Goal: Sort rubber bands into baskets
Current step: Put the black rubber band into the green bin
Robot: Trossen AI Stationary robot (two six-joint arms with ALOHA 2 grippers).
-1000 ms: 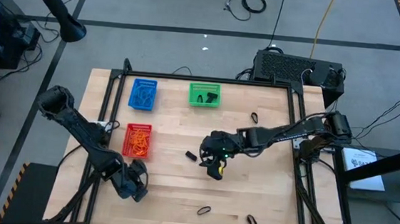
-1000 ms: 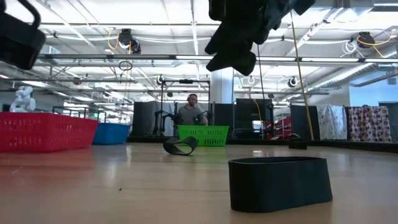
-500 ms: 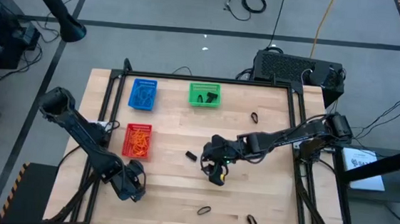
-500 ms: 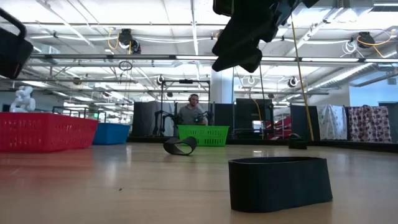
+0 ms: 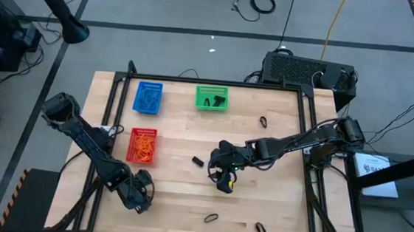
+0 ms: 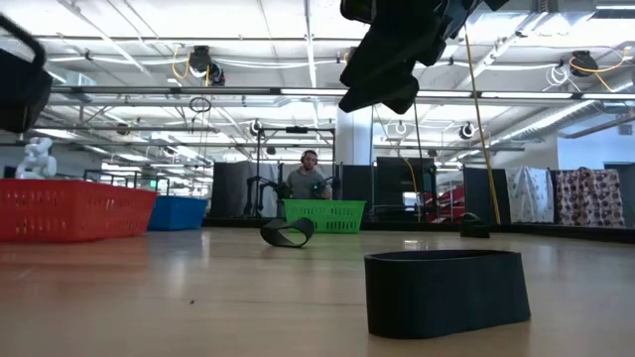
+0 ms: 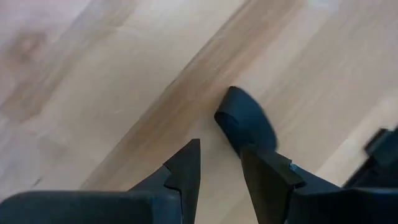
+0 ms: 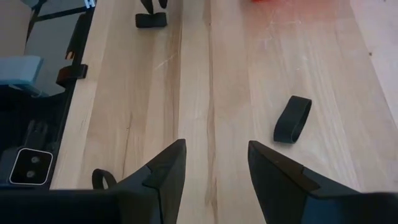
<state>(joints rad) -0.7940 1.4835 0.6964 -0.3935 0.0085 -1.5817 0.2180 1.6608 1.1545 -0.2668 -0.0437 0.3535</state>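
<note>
Colour reference: baskets, bands, table

You see a blue basket (image 5: 148,97), green basket (image 5: 211,98) and red basket (image 5: 142,145) holding orange bands (image 5: 143,149); loose black bands (image 5: 211,218) lie on the pale wood-grain table (image 5: 274,203).

The left arm runs from its base at the table's left edge diagonally toward the near-left corner; its left gripper (image 5: 140,196) sits low over the wood, fingers (image 7: 186,168) parted by a narrow gap with nothing between them; the right arm reaches in from the table's right side, elbow bent, stretching toward the middle; its right gripper (image 5: 223,179) hangs above the surface, pointing down, fingers (image 8: 166,163) partly open and empty.
</note>
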